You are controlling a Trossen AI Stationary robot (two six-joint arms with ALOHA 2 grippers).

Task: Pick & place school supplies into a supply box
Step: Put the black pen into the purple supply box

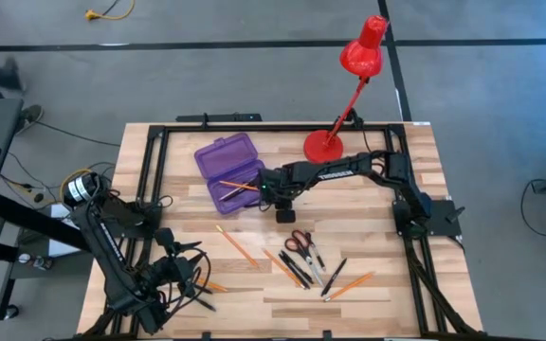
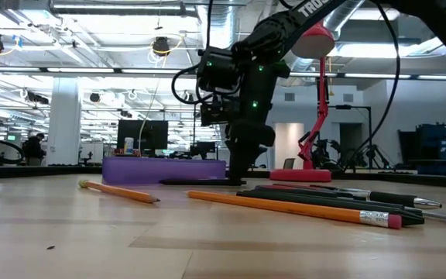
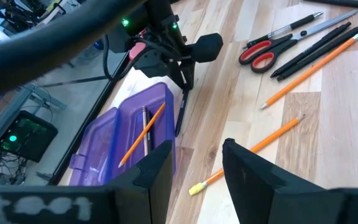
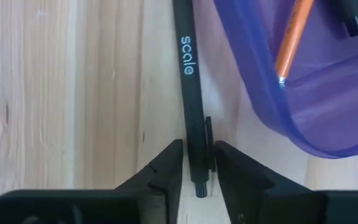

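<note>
The purple supply box [image 1: 226, 170] lies open at the table's far middle, with an orange pencil [image 3: 143, 134] and a black pen [image 3: 145, 119] inside. My right gripper [image 4: 197, 163] is down at the table just right of the box, closing on a black pen [image 4: 189, 81] that lies along the box's wall. My left gripper [image 3: 197, 168] hovers open over the near left corner, holding nothing. The other school supplies lie flat on the near middle: red-handled scissors [image 1: 299, 242], orange pencils [image 1: 238, 246] and black pens [image 1: 297, 270]. My right gripper has the black pen's clip end [image 4: 196, 149] between its two fingers, still closing. The fingers come from above, pointing down, and lie across the pen. The pen lies flat on the table, alongside the box's outer wall.
A red desk lamp [image 1: 349, 95] stands on its round base [image 1: 325, 147] at the far edge, right of the box. Black frame rails [image 1: 150, 180] run along the table's sides. Bare wood shows between the box and the loose supplies.
</note>
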